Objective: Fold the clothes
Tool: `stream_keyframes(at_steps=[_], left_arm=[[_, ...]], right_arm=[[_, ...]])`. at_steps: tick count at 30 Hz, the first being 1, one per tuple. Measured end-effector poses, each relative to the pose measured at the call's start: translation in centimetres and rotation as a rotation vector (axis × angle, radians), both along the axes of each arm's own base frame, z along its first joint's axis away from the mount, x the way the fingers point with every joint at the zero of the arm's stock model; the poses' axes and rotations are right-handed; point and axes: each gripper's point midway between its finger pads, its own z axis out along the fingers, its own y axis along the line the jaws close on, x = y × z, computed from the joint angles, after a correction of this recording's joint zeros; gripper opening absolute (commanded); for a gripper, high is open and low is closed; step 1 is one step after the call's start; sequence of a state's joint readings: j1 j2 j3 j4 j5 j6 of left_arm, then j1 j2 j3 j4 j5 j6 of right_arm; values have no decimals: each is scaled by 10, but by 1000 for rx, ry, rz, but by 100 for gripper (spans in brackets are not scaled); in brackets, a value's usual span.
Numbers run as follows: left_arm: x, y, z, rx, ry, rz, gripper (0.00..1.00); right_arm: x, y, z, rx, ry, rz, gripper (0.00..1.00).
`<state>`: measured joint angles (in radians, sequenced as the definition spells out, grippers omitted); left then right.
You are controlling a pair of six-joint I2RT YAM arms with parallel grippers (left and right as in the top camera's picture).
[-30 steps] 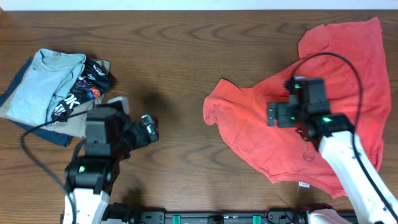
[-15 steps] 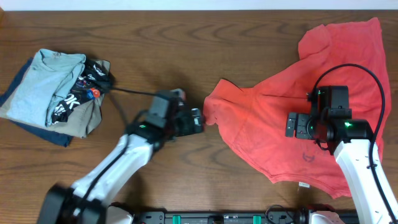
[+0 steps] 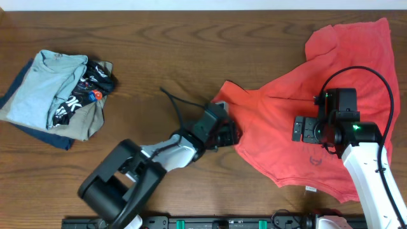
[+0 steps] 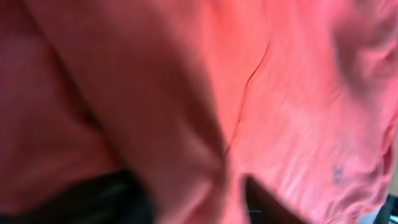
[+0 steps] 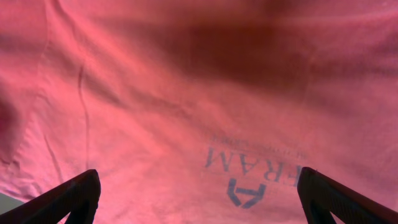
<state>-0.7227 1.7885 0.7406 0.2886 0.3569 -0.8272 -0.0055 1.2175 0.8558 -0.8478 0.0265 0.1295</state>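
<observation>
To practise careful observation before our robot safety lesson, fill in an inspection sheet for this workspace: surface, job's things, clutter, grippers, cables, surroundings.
Surface: dark wooden table.
Job's things: coral-red T-shirt, spread but rumpled on the right side, not yet folded.
Clutter: folded pile at far left, with a light blue-grey shirt and a black printed garment on top.
Grippers: left gripper at the T-shirt's left edge, jaws too blurred to judge; right gripper open above the T-shirt.
Cables: black cable loops over the right arm; another cable trails by the left arm.
Surroundings: pale strip beyond the far edge.
</observation>
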Motion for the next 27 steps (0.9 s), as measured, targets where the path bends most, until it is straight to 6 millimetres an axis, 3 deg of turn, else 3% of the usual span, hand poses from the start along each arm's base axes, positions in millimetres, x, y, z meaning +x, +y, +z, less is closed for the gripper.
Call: stream_keyframes(at_steps=[4,7,12,16,17,20,21,24,27], left_arm=[[3,7,-8,34,-4,11,6],[9,27,-10,79,0,19,6],[40,93,7,155,-35,99,6],[95,167,59,159,-164,287,6],[112,190,80,152,-216,348,15],[141,239,134,154,-327,473,87],[145,249,146,157,-346,498,100],[133,257,152,166,-298,501,98],[93,244,116,192,-81,436,98]], right_arm=[[0,0,0,-1,0,0,99],[-1,-2,0,-6,5,-13,99],[-3,-9,-1,-16,9,-54,99],[-4,-14,-1,-21,11,-80,99],[-4,-14,-1,-21,12,-82,99],[-4,-14,-1,-20,14,-84,99],[-4,-14,-1,-20,14,-85,99],[-4,-14,-1,-20,14,-86,99],[-4,-14,-1,-20,14,-86,99]])
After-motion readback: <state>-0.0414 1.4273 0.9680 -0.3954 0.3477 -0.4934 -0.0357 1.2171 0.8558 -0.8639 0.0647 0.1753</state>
